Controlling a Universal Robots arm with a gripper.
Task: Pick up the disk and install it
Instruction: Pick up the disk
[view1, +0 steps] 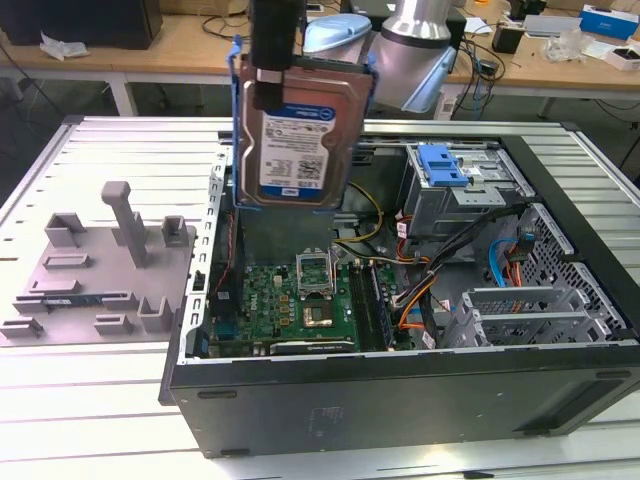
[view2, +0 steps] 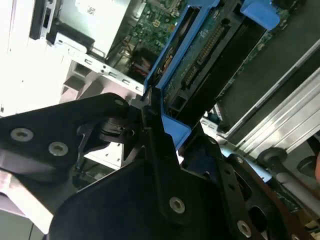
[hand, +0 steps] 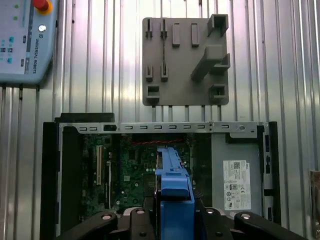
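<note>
Blue-framed disk (view1: 300, 110) tight in the pincer (view1: 272, 88): label (view1: 298, 155) in exterior view, connectors (view2: 206, 46) in second wrist view.

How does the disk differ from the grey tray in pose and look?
The disk hangs upright, clamped in the gripper above the open computer case; the grey tray lies flat on the table. The disk is silver with a printed label and blue frame; the tray is plain grey with posts. Both are rectangular.

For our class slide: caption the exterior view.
Claw holds disk upright above the open computer case, grey tray beside it.
</note>
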